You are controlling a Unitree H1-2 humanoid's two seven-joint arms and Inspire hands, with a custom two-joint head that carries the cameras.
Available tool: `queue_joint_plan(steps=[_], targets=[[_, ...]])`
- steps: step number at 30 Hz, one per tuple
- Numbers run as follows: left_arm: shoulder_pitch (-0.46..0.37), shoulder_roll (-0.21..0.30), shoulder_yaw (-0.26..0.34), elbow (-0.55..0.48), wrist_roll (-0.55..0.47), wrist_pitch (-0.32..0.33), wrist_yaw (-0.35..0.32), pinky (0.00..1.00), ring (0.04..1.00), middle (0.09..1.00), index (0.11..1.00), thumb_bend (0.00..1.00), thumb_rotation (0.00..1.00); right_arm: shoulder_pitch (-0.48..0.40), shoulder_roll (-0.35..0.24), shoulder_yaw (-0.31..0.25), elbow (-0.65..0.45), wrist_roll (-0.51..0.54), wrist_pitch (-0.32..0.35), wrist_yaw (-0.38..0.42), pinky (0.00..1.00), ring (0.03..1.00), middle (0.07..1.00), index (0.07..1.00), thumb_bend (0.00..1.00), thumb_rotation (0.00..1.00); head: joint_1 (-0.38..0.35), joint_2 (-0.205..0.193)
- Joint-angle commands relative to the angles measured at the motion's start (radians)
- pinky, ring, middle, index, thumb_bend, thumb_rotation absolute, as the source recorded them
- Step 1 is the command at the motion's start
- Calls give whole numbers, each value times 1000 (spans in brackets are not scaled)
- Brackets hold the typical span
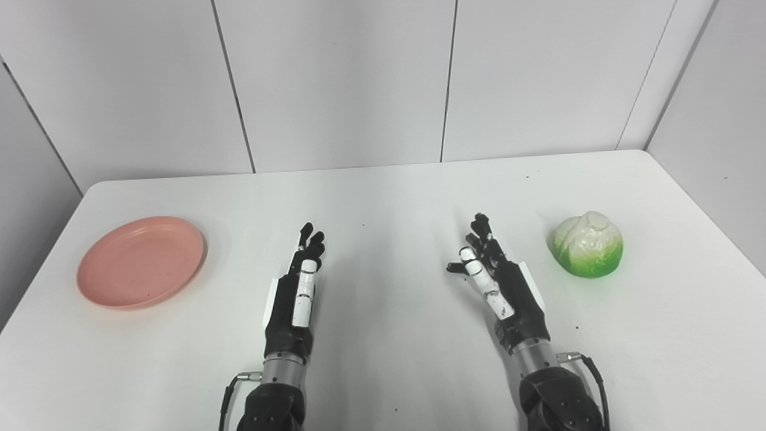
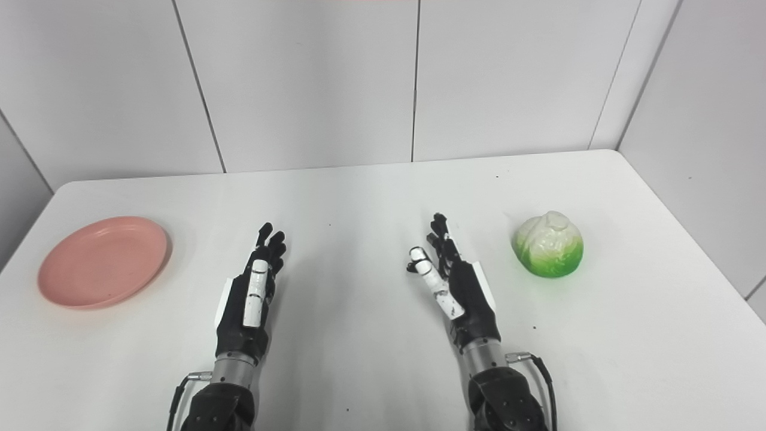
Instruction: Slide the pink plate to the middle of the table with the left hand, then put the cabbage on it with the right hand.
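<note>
Nothing moved yet, by the look of it: pink plate (image 1: 141,261) lying flat near the left edge of the white surface (image 1: 383,197), cabbage (image 1: 587,245) sitting well apart on the right side. Left robot hand (image 1: 297,286) released, fingers extended, hovering between plate and middle, holding nothing; right robot hand (image 1: 495,275) likewise released, just beside the cabbage without touching it. Best to begin by swinging left, setting fingertips on the plate's far rim or inside its shallow well, then pressing lightly and dragging toward the centre, slowly enough to avoid tipping. Nothing else on the surface; only the right robot hand near the target spot, probably worth keeping aside during the slide.
</note>
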Motion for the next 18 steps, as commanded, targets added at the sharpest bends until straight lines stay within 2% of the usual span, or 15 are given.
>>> queue_joint_plan(steps=[1,3,5,8,13,15,18], targets=[[-15,13,16,-1,-45,-57,-28,996,991,988,985,578,1000,-27,4,-1,-45,11,-19,9,918,1000,1000,1000,601,731,1,1],[-25,17,24,-2,-80,-63,-46,1000,999,999,998,587,991,-19,-2,-1,-60,14,-9,14,987,1000,1000,1000,621,732,2,6],[-27,21,28,-16,-89,-44,-54,1000,1000,1000,999,591,986,-13,-3,-4,-80,42,22,25,995,1000,1000,1000,637,735,2,6],[-21,30,22,-50,-86,2,-68,1000,1000,1000,1000,587,999,-7,-4,-7,-101,19,33,8,1000,1000,1000,1000,651,731,-1,8],[-17,38,16,-32,-91,-19,-87,1000,1000,1000,1000,627,1000,-16,-4,-16,-82,-16,-4,-17,1000,1000,1000,1000,609,723,-4,7],[-15,42,14,-38,-93,-1,-96,1000,1000,1000,1000,640,1000,-21,-4,-19,-77,-23,-9,-21,1000,1000,1000,1000,606,726,-3,6],[-11,40,18,-39,-112,4,-108,1000,1000,1000,1000,651,1000,-25,-4,-26,-64,9,-23,-5,1000,1000,1000,1000,595,711,-3,6]])
